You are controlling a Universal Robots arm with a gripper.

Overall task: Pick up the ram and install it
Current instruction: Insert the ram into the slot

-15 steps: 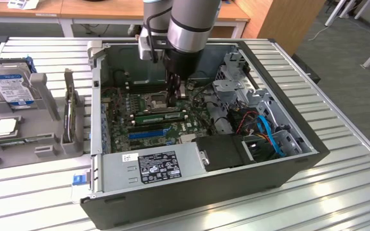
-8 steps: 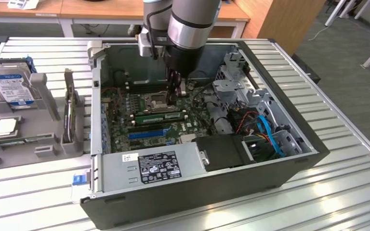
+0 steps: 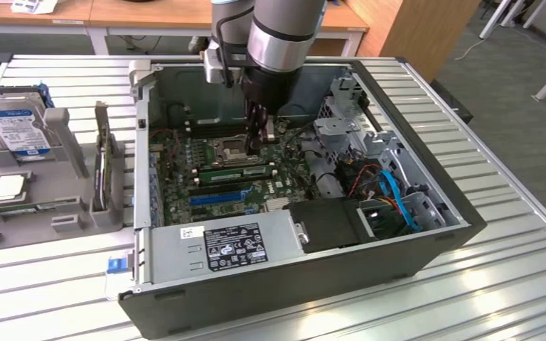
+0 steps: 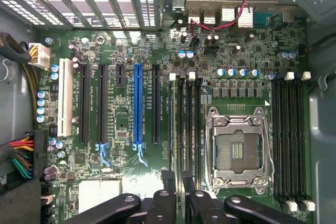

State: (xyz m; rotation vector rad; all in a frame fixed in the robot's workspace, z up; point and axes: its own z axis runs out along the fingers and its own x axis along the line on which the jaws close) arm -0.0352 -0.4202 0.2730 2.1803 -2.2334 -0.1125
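Observation:
A green ram stick (image 3: 238, 171) stands on edge in a memory slot of the motherboard (image 3: 183, 160), just beside the CPU socket (image 3: 230, 148). In the wrist view the ram (image 4: 171, 124) is a thin pale line in the outermost slot of the bank beside the socket (image 4: 239, 153). My gripper (image 3: 261, 136) hangs inside the open PC case (image 3: 443, 192), a little above the board near the socket. Its two black fingertips (image 4: 168, 179) sit close together, slightly open, with a narrow gap between them, over the end of that slot bank (image 4: 177, 182).
Black memory slots (image 4: 289, 140) lie on the socket's far side. A grey holder (image 3: 26, 195) at the exterior view's left carries a hard drive (image 3: 17, 128), a dark card on edge (image 3: 105, 170) and a thin green strip (image 3: 38, 207). The power supply (image 3: 225, 245) and cables (image 3: 397, 199) crowd the case.

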